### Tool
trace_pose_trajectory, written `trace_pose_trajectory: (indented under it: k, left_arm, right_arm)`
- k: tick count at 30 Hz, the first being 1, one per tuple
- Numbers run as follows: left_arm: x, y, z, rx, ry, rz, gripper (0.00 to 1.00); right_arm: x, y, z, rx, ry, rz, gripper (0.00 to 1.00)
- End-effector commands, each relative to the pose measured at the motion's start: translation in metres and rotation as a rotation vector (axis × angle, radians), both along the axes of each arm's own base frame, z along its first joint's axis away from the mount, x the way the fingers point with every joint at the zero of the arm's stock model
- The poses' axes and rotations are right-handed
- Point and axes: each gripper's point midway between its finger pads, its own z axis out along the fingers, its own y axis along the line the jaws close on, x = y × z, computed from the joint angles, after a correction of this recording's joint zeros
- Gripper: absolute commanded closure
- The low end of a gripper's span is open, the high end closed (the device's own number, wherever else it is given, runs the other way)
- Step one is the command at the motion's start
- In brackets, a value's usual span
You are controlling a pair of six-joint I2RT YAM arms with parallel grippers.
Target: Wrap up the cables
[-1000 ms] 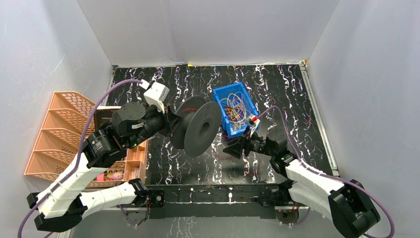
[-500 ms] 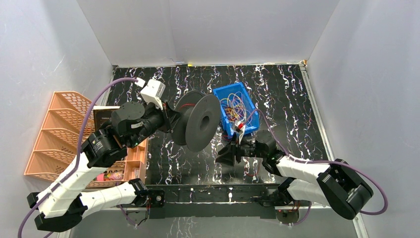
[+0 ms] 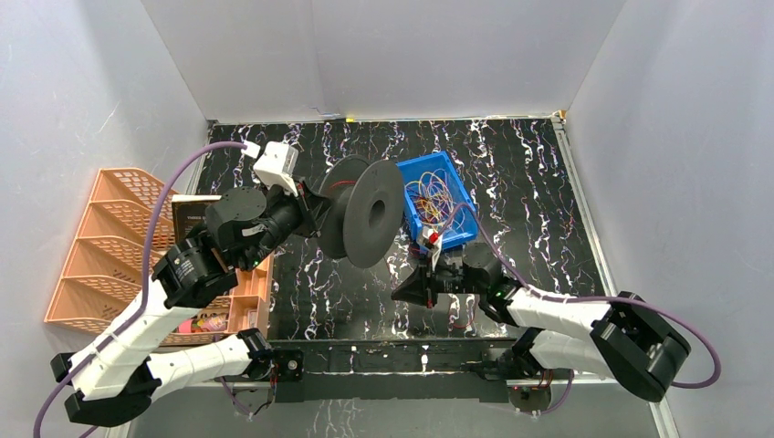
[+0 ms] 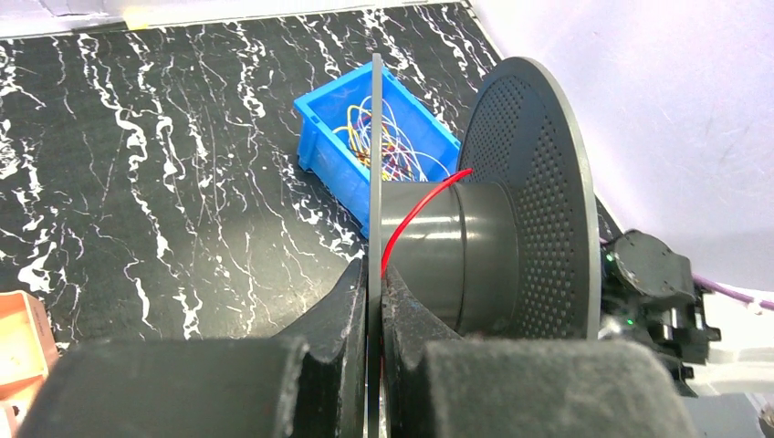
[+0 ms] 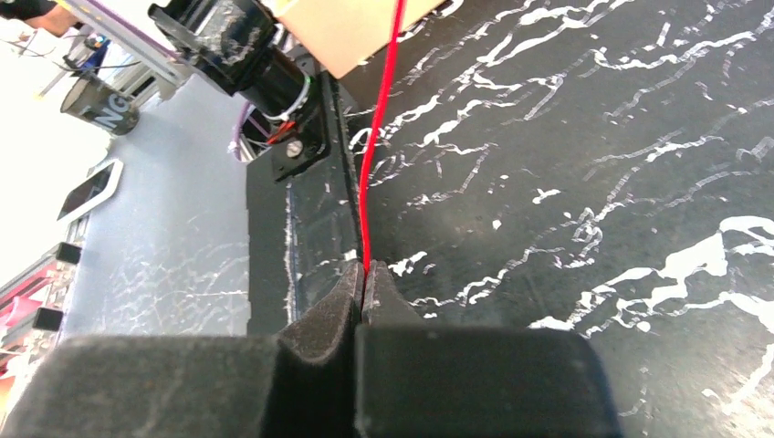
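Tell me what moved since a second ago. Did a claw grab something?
The right claw slid left, closer to the arm bases, and snapped shut on the red cable. The left claw carried the spool slightly toward the back wall, still pinching its rim. The blue bin stayed put.

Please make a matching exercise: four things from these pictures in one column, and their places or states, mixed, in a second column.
1. dark grey plastic spool
2. thin red cable
3. blue plastic bin
4. orange plastic rack

A. holds a tangle of thin coloured wires
B. pinched in the right gripper
C. far left, by the wall
D. clamped by one flange in the left gripper

Pairs: 1-D, 2-B, 3-A, 4-C.
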Motion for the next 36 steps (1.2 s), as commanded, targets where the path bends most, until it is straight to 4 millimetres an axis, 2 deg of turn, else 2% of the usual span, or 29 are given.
trace_pose_trajectory:
  k: [1, 3, 4, 11, 18, 27, 36]
  left_arm:
    - [0.016, 0.009, 0.033, -0.100, -0.093, 0.103, 1.00]
    - [0.025, 0.012, 0.026, -0.068, -0.097, 0.154, 1.00]
    - [0.029, 0.013, 0.020, -0.047, -0.097, 0.175, 1.00]
    - [0.057, 0.011, -0.028, 0.109, -0.078, 0.284, 1.00]
    - [0.069, 0.003, -0.072, 0.253, -0.029, 0.290, 1.00]
    - [0.060, -0.003, -0.115, 0.357, 0.032, 0.194, 1.00]
    - [0.035, -0.030, -0.154, 0.410, 0.109, -0.061, 1.00]
  right_arm:
    - [-0.008, 0.013, 0.039, 0.071, -0.063, 0.019, 1.00]
    - [-0.017, 0.014, 0.046, 0.078, -0.067, 0.025, 1.00]
    - [-0.018, 0.019, 0.063, 0.097, -0.081, 0.025, 1.00]
    - [-0.039, 0.030, 0.120, 0.127, -0.113, 0.039, 1.00]
    - [-0.046, 0.038, 0.166, 0.131, -0.133, 0.055, 1.00]
    - [-0.013, 0.044, 0.204, 0.063, -0.185, -0.094, 1.00]
    - [0.038, 0.040, 0.201, -0.134, -0.256, -0.318, 1.00]
